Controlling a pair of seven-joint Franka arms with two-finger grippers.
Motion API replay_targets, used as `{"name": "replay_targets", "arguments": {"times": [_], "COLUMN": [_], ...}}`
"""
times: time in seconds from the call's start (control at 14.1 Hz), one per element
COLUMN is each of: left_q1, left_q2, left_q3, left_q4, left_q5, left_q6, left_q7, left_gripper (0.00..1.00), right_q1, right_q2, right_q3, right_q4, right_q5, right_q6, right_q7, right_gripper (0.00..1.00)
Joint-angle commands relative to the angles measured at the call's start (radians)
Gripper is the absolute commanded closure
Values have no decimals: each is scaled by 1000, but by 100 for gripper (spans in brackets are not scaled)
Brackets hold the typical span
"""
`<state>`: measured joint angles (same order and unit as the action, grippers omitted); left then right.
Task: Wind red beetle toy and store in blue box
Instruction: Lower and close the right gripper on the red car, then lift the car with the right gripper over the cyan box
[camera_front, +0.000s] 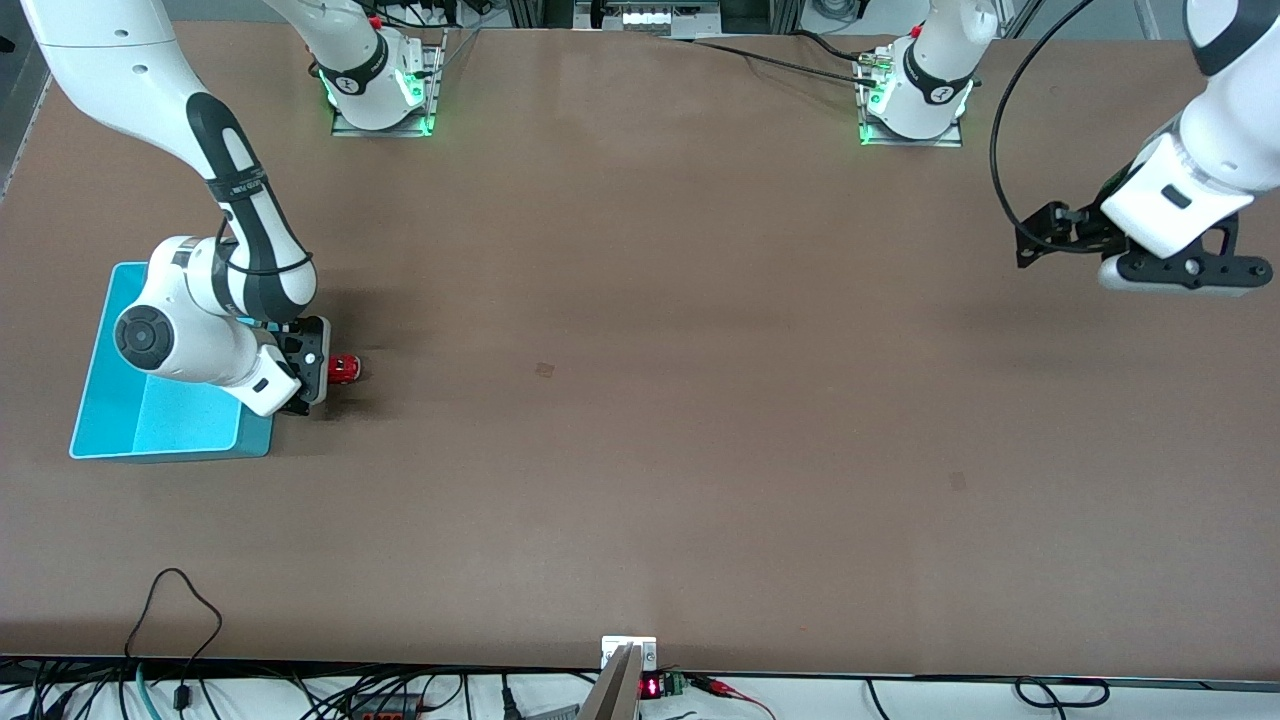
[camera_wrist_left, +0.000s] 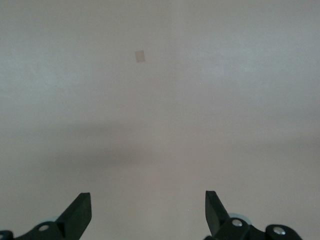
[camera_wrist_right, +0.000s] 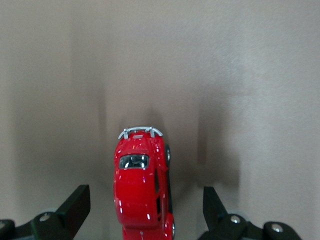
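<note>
Brown tabletop (camera_front: 640, 420) is filling the front view, with both arm bases standing along its upper edge; the blue box (camera_front: 160, 415) is lying toward the right arm's end of the table, at about nine o'clock from the table's middle; the red beetle toy (camera_front: 345, 369) is sitting on the table just beside the box, at roughly three o'clock from it; the right gripper (camera_front: 312, 372) is hanging low right at the toy, its arm bending over the box; the left gripper (camera_front: 1045, 240) is waiting in the air over the left arm's end of the table, around two o'clock from the middle.

Left wrist view is showing the left gripper (camera_wrist_left: 148, 210) with its fingers (camera_wrist_left: 77, 214) spread wide over bare table.

Right wrist view is showing the right gripper (camera_wrist_right: 145, 210) spread wide, its fingers (camera_wrist_right: 75, 205) flanking the toy (camera_wrist_right: 141, 187) without touching it; the toy is resting on the table between them.
</note>
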<state>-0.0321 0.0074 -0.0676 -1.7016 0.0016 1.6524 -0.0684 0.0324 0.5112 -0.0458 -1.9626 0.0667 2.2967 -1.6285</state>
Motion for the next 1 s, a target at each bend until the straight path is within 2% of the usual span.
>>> {"name": "replay_targets", "arguments": {"times": [0.0,0.14,0.21,0.36,0.43,0.57,0.71,0.93], "left_q1": [1,3,3,3,6,8,8,9], "left_q2": [40,39,37,34,32,16,-9,-7], "left_q3": [2,0,0,0,0,0,-4,-1], "left_q4": [26,22,17,16,14,10,10,10], "left_q5": [17,15,17,17,17,17,18,21], "left_q6": [19,50,76,92,95,90,84,75], "left_q7": [4,4,18,19,19,19,19,13], "left_gripper": [0,0,0,0,0,0,0,0], "right_q1": [-5,-2,-2,-5,-5,-2,3,35], "right_q2": [-26,-22,-22,-22,-23,-26,-42,-83], "right_q3": [6,6,6,6,6,6,6,6], "right_q4": [-58,-71,-74,-78,-78,-73,-70,-44], "right_q5": [-12,-12,-12,-12,-12,-10,1,34], "right_q6": [41,49,61,72,73,73,73,70], "right_q7": [-21,-21,-21,-31,-51,-56,-51,11], "right_gripper": [0,0,5,26,55,77,84,88]}}
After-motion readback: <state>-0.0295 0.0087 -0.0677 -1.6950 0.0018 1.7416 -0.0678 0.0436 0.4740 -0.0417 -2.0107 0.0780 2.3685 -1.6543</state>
